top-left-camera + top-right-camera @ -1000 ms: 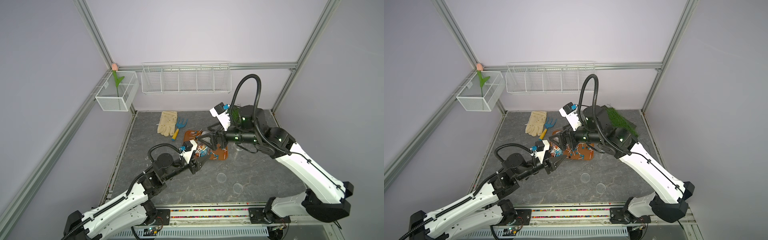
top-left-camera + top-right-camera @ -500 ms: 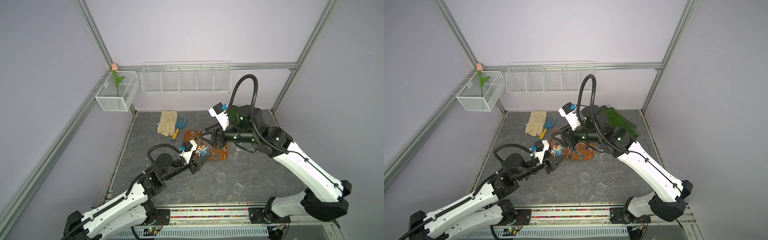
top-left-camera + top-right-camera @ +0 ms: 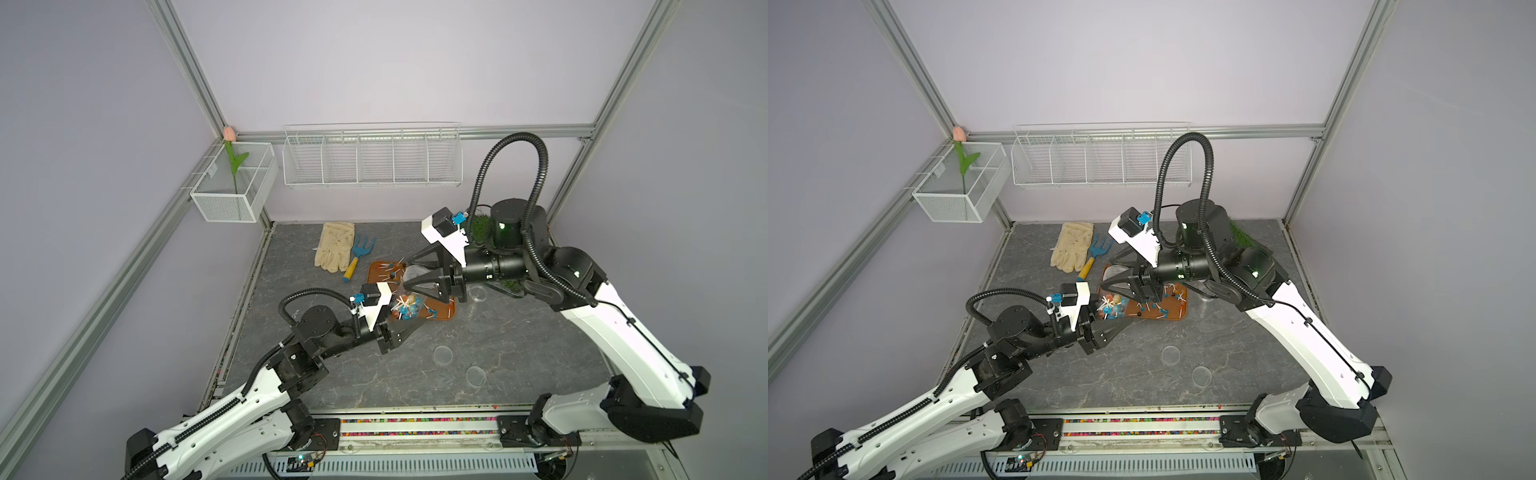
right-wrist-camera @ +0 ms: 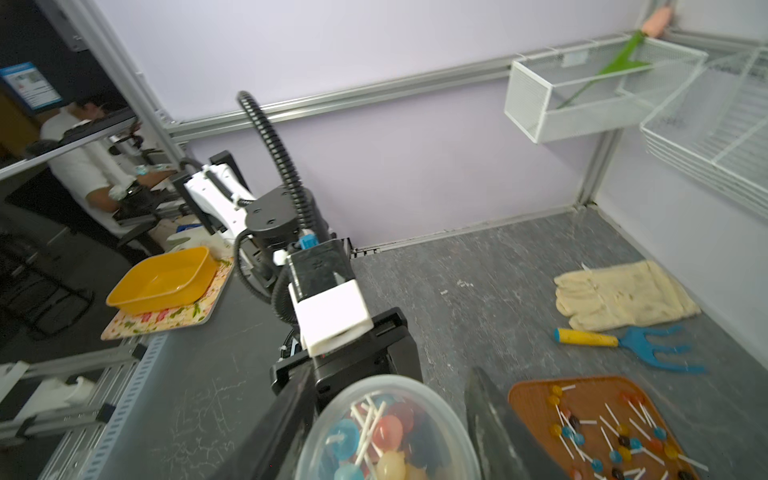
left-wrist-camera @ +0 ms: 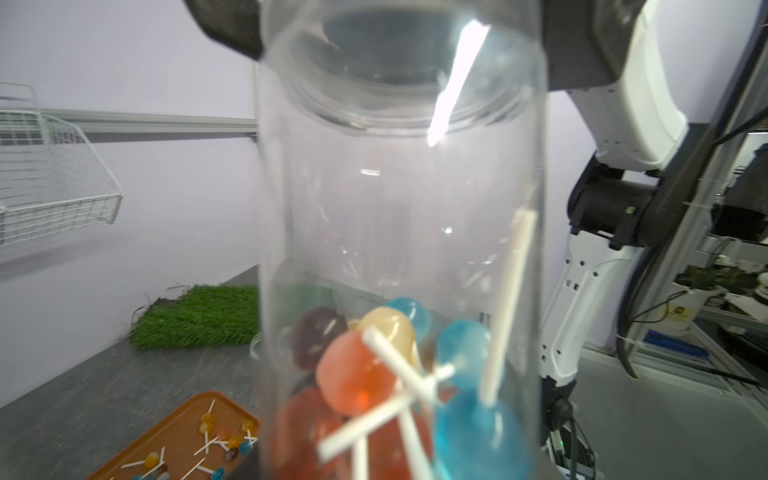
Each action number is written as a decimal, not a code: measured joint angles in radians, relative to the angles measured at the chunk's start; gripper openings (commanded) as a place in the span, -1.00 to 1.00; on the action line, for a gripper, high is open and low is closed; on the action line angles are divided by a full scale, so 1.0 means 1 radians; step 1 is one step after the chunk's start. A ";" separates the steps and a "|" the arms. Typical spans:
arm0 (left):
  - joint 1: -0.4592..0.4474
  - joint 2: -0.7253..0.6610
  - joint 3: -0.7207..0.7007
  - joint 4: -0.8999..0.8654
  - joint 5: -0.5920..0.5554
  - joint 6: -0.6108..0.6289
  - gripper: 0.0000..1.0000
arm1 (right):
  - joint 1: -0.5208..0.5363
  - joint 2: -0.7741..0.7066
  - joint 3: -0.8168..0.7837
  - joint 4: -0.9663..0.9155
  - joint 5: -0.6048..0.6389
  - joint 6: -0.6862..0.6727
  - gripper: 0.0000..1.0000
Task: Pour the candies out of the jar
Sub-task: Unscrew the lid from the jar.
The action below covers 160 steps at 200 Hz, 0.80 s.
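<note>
A clear jar [image 3: 409, 301] [image 3: 1111, 305] stands upright over the near corner of an orange-brown tray [image 3: 376, 274]. My left gripper [image 3: 405, 318] is shut on its lower part. The candies [image 5: 361, 374], blue, orange, yellowish and dark lollipops with white sticks, fill the jar's bottom. A translucent lid [image 4: 386, 428] covers the mouth. My right gripper [image 3: 409, 276] [image 4: 386, 399] reaches in from the right and is shut on that lid, one dark finger [image 4: 286, 415] on each side. More candies [image 4: 615, 440] lie spread on the tray [image 4: 536, 395].
A cream glove [image 3: 334, 247] and a blue hand rake [image 3: 361, 253] lie behind the tray. A green grass mat [image 3: 482, 228] is at the back right, an empty clear jar [image 3: 478, 293] beside it. Two clear lids [image 3: 442, 355] [image 3: 476, 376] lie in front. Wire baskets [image 3: 372, 160] hang on the wall.
My right gripper has come up slightly and its jaws have narrowed onto the lid. The left arm and the jar have come up slightly too.
</note>
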 measured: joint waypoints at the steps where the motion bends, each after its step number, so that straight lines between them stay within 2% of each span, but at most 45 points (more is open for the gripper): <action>1: 0.000 0.000 0.000 0.000 0.002 0.000 -0.10 | 0.000 0.000 0.000 0.000 -0.002 -0.003 0.12; 40: -0.001 0.001 0.003 0.011 0.061 -0.017 -0.10 | -0.003 0.000 0.008 -0.011 -0.079 -0.085 0.10; 103: -0.004 0.018 0.003 0.063 0.134 -0.059 -0.10 | -0.024 0.000 0.016 -0.015 -0.199 -0.144 0.11; 160: -0.008 0.023 -0.010 0.124 0.134 -0.077 -0.10 | -0.025 0.001 0.026 -0.018 -0.207 -0.148 0.11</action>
